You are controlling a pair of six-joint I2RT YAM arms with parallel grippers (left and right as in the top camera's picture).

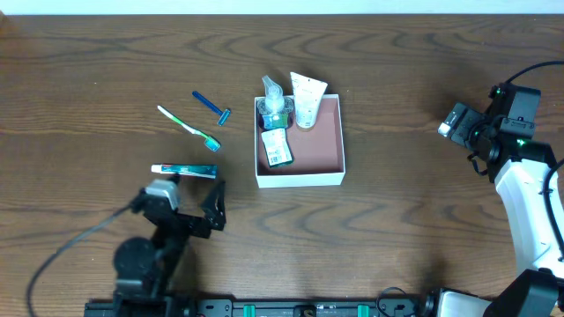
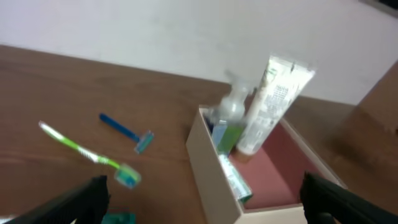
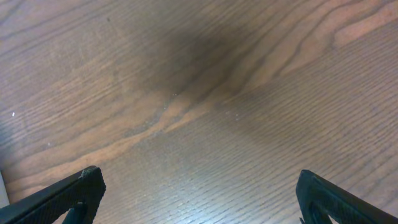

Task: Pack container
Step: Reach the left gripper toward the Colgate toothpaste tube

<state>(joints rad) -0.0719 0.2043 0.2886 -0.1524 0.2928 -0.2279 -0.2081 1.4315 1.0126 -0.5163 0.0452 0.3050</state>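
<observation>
The container (image 1: 300,179) is a square white-walled box with a pink-brown inside, at the table's middle. A clear pump bottle (image 1: 274,104), a white tube (image 1: 307,99) and a small green-and-white box (image 1: 277,147) are in it. My left gripper (image 1: 192,201) is open and empty, near the front edge, left of the container. In the left wrist view the container (image 2: 214,168), pump bottle (image 2: 230,106) and white tube (image 2: 273,102) lie ahead of the open jaws (image 2: 205,194). My right gripper (image 1: 464,130) is open and empty at the far right, over bare wood (image 3: 199,193).
On the table left of the container lie a blue razor (image 1: 211,106), a green toothbrush (image 1: 189,127) and a teal toothpaste tube (image 1: 184,170), the last just ahead of my left gripper. The razor (image 2: 127,132) and the toothbrush (image 2: 87,152) also show in the left wrist view.
</observation>
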